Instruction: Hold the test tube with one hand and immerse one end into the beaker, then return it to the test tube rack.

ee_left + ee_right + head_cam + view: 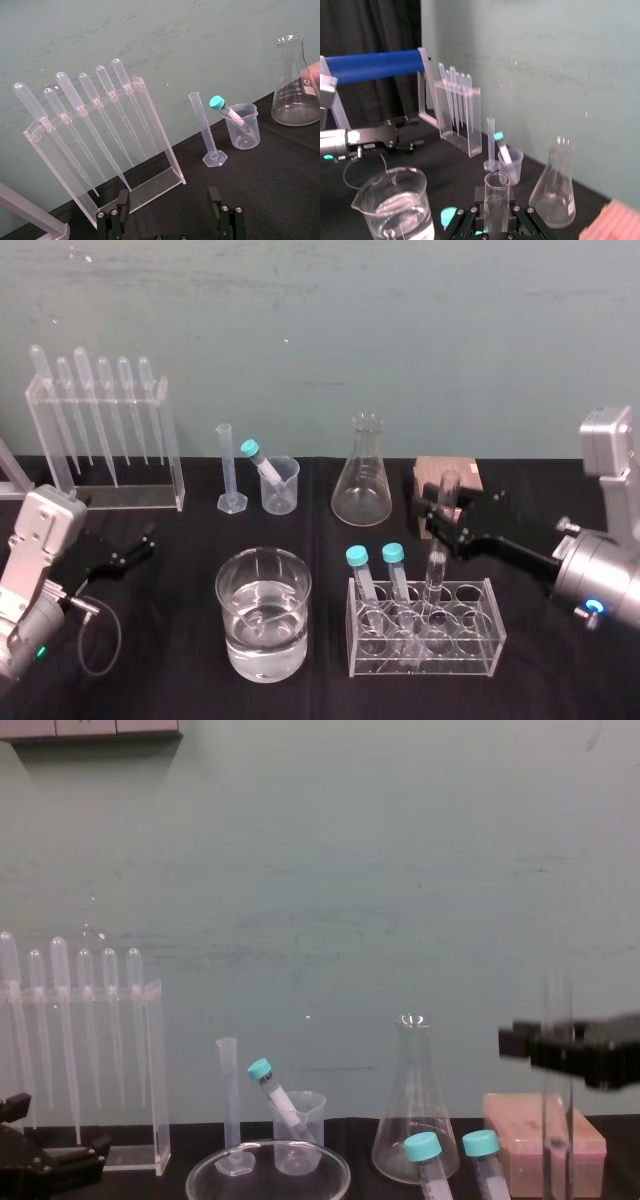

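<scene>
Light falls on my bench evenly from above, soft and fairly bright; the wall (400, 330) is lit flat, with no hot spot. The black cloth (560, 680) swallows nearly every shadow. Glare sits only on glass and plastic: small white glints on the conical flask (362, 485) and along the top edge of the test tube rack (425, 585). From the chest, my right gripper (545, 1045) is a soft dark smear, and the test tube (557, 1100) it clamps almost melts into the wall. My right wrist view is hazy all over, the pink block (615, 220) at its corner a blur. The left wrist view is crisp, the pipettes (85, 100) clean-edged.
</scene>
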